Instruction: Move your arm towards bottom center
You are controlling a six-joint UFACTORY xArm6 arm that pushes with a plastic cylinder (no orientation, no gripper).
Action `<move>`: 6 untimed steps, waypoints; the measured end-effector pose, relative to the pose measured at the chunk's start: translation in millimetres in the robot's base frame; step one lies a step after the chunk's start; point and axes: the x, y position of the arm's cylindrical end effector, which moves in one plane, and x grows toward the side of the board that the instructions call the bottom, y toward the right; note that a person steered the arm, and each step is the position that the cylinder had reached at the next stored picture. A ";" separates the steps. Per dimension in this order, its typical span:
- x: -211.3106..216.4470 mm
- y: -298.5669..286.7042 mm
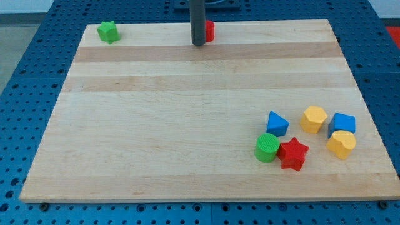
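Nothing here acts as a container; every block sits straight on the wooden table (187,125). My arm comes down from the view's top as a straight, upright dark rod, and my tip (198,44) rests on the table near the top edge, a little left of centre. There are no jaws on this tool, so it grips nothing; the rod stands against the left side of a red block (209,30), partly hiding it so I cannot make out its shape. A green star (108,31) sits at the top left corner, well apart from my tip. Far off at the lower right cluster a blue triangular block (277,123), a yellow hexagon (314,119), a blue cube (342,123), a yellow heart-like block (341,144), a green cylinder (267,147) and a red star (293,154) touching it. The table's bottom centre is far below my tip.
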 end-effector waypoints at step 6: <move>288.9 -2.1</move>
